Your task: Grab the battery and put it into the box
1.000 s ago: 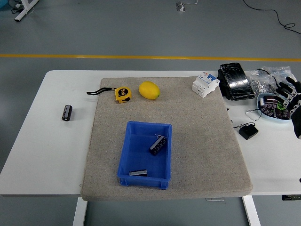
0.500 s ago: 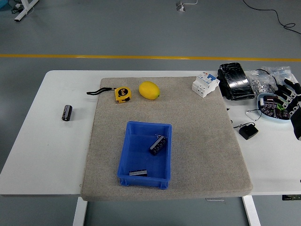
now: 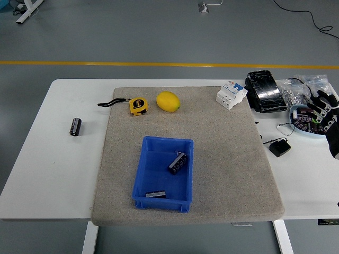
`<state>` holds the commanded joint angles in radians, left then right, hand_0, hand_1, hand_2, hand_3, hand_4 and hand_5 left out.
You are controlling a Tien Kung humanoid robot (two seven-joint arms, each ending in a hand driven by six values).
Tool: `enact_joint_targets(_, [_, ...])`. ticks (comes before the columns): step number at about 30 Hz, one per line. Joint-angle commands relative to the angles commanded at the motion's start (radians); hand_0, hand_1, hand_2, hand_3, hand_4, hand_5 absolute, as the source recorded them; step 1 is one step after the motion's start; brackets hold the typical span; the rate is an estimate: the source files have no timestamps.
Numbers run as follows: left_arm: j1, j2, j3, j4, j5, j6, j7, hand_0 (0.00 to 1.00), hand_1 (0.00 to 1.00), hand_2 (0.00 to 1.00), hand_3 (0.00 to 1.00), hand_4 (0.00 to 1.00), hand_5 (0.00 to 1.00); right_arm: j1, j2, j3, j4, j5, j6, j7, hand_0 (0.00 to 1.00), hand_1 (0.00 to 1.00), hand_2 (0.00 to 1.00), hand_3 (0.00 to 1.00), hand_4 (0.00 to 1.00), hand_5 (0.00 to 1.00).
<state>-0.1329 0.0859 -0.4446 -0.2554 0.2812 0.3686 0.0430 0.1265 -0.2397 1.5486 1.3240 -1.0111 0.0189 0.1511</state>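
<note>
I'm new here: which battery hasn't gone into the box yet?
Find the grey mat covering the table's middle, then look left onto bare white table. The small black battery lies there alone, unlike the two dark items inside the blue box.

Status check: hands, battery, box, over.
Right hand open at right edge, left unseen. Battery on bare table, left of mat. Box holds two parts. Path clear.

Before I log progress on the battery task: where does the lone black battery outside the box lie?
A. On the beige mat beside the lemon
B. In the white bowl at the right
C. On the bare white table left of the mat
C: the battery lies on the white table, left of the mat.
</note>
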Motion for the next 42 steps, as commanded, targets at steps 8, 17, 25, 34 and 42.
enact_joint_targets(8, [-0.001, 0.002, 0.000, 0.000, 0.003, -0.002, 0.001, 0.744, 0.701, 0.710, 0.638, 0.688, 0.627, 0.001, 0.001, 0.003, 0.000, 0.000, 0.000, 0.000, 0.785, 0.770, 0.800, 0.839, 0.998, 0.870])
enact_joint_targets(17, [-0.006, 0.000, 0.008, 0.000, -0.010, -0.002, -0.004, 0.744, 0.701, 0.707, 0.634, 0.686, 0.633, 0.004, 0.000, 0.005, 0.001, -0.001, 0.001, -0.002, 0.774, 0.766, 0.800, 0.838, 0.998, 0.879])
enact_joint_targets(25, [-0.009, -0.001, 0.013, 0.001, -0.019, -0.002, -0.007, 0.744, 0.701, 0.707, 0.634, 0.683, 0.636, 0.005, 0.000, 0.003, 0.001, -0.001, 0.003, -0.002, 0.772, 0.766, 0.800, 0.836, 0.998, 0.882])
enact_joint_targets(34, [-0.008, -0.002, 0.017, 0.001, -0.026, -0.002, -0.010, 0.743, 0.700, 0.706, 0.632, 0.681, 0.635, 0.003, 0.002, 0.002, 0.001, -0.001, 0.008, -0.004, 0.765, 0.763, 0.799, 0.832, 0.998, 0.885])
enact_joint_targets(42, [-0.008, -0.001, 0.019, 0.002, -0.029, -0.002, -0.012, 0.743, 0.699, 0.706, 0.630, 0.682, 0.637, 0.005, 0.002, -0.001, 0.003, -0.005, 0.019, -0.008, 0.763, 0.761, 0.799, 0.830, 0.998, 0.886])
